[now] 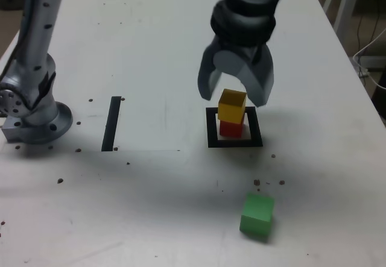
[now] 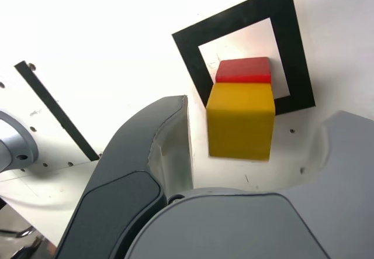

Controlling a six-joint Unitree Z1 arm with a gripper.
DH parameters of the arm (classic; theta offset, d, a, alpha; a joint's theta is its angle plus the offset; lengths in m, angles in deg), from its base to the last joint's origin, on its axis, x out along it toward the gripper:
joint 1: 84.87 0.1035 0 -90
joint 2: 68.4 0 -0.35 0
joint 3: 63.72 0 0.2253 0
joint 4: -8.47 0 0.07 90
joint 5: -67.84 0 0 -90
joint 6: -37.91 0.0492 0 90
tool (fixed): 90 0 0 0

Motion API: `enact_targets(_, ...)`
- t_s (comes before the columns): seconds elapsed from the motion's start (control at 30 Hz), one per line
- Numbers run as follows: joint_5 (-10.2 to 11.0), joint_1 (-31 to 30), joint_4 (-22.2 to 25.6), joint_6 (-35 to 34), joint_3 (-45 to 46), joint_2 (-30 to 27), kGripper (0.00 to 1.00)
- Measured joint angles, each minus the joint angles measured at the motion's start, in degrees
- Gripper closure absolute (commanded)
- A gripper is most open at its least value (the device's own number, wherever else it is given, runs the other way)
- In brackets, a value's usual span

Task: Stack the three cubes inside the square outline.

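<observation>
Standing inside the square outline (image 1: 234,142), the red cube (image 1: 231,128) carries the yellow cube (image 1: 232,105) on top of it, a stack of two. In the wrist view the yellow cube (image 2: 240,120) sits slightly off square with the red cube (image 2: 243,70) below it, and both lie within the outline (image 2: 245,13). The gripper (image 1: 236,89) hangs directly above the stack with its jaws spread wide. Gaps show between each jaw and the yellow cube in the wrist view; neither jaw touches it, and nothing is held. The green cube (image 1: 257,216) lies alone on the table (image 1: 157,50), well apart from the outline and toward the exterior view's lower right, not stacked. A straight black strip (image 1: 111,123) is marked on the table toward the exterior view's left, between the outline and the arm base (image 1: 37,125). Small dark specks dot the table surface near the strip and near the green cube.
</observation>
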Motion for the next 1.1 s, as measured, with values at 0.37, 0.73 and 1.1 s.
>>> enact_targets(0.37, 1.04, -5.7, 0.42, -4.98, -0.42, -3.6, 0.0)
enact_targets(0.73, -2.5, -15.12, 0.46, -13.4, -0.85, -3.54, 0.0)
enact_targets(1.1, -6.04, -22.25, 0.46, -19.32, -6.45, 2.21, 0.01)
